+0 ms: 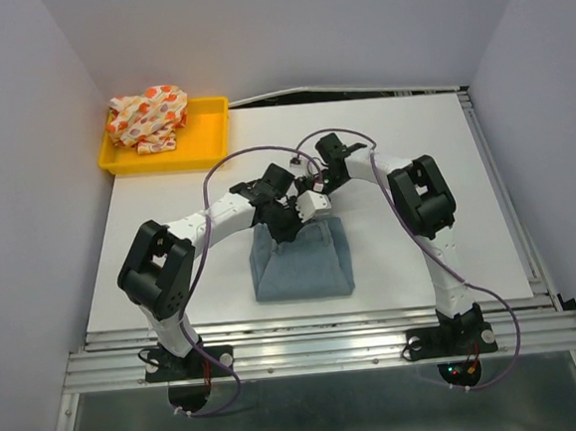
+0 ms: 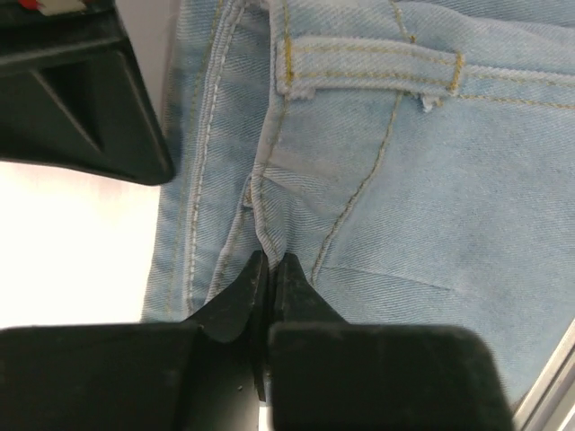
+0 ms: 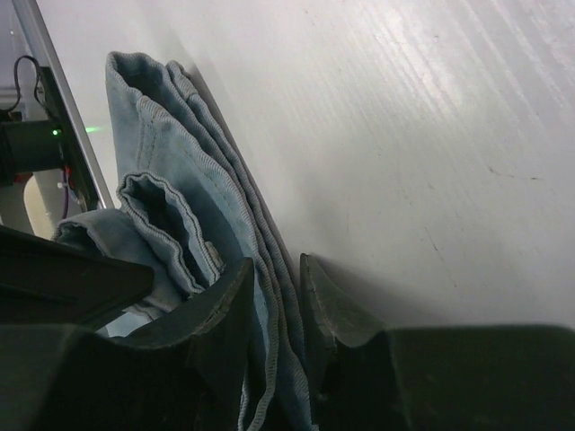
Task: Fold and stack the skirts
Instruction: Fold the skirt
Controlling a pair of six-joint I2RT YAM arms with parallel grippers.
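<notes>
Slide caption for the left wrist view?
Left gripper shut on a pinched ridge of the light-blue denim skirt, near a belt loop, white table at left.

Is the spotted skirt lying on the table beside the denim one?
No, the spotted skirt lies crumpled in the yellow tray at the far left, well apart from it.
</notes>
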